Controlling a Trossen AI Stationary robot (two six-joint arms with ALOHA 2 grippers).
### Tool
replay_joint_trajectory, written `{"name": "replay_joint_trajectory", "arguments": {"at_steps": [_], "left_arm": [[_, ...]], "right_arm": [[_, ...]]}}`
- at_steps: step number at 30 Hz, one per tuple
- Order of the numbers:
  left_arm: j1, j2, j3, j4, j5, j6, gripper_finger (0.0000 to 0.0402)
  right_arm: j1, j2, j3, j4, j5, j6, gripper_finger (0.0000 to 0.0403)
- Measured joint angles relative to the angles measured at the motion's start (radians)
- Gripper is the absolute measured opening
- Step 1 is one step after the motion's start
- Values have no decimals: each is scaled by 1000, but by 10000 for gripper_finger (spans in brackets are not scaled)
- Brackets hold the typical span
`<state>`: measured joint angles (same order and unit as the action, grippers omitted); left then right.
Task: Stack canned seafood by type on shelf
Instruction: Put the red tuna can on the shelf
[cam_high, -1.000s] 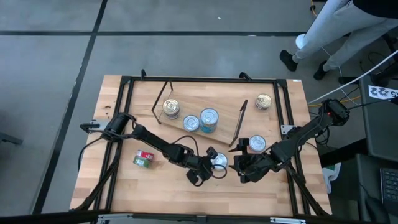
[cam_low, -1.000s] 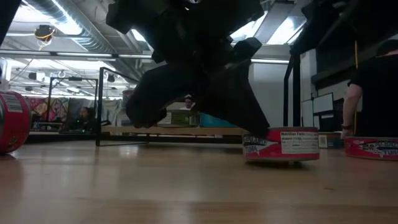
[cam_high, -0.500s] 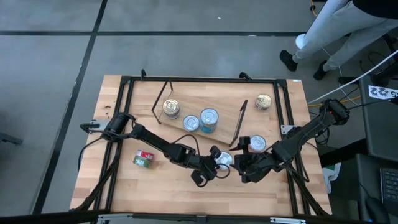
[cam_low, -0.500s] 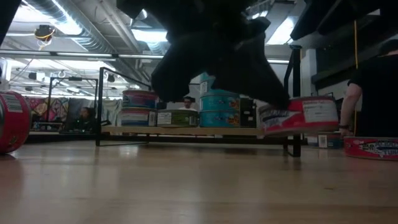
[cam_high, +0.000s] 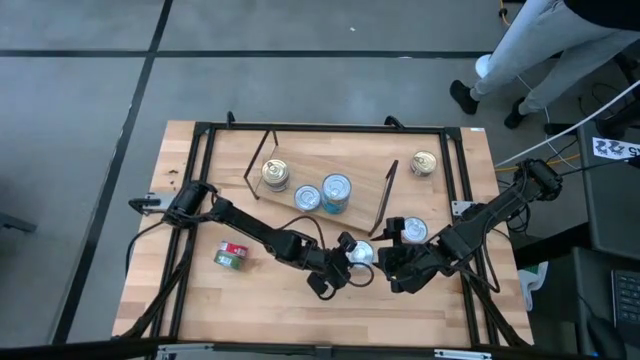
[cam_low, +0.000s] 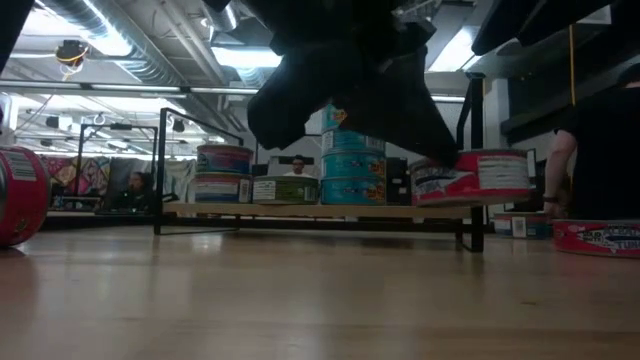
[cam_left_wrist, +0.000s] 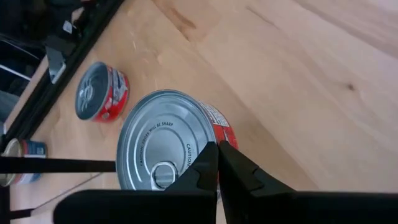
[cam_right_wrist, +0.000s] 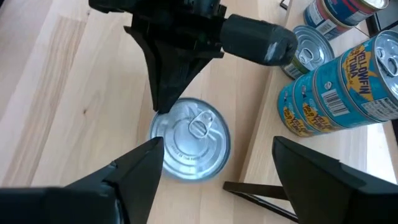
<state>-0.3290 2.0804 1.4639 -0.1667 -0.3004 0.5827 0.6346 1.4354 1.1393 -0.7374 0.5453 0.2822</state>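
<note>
The left gripper (cam_high: 352, 258) had its fingers pinched fully together on the rim of a red-labelled can (cam_right_wrist: 190, 138), which hung clear of the tabletop (cam_high: 270, 300) in the low view. A rim pinch left the can's sides free, probably for a handover. The right gripper (cam_right_wrist: 214, 180) stood wide apart, empty, just beside that can. The shelf (cam_high: 350, 165) lay beyond, carrying blue and teal stacks (cam_low: 352, 165).

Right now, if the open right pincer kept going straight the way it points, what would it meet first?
Probably the red-labelled can, which sits between the right pincer's open fingers with the shut left pincer gripping its rim. Depth is hard to judge.
</note>
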Motion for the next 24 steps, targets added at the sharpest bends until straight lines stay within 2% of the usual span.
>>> {"name": "replay_joint_trajectory", "arguments": {"at_steps": [4,24], "left_arm": [[0,0,6,-13,-10,0,0],[2,-2,6,-60,-185,-11,0]], "right_arm": [[0,0,0,1,0,0,300],[0,0,0,2,-16,0,300]]}}
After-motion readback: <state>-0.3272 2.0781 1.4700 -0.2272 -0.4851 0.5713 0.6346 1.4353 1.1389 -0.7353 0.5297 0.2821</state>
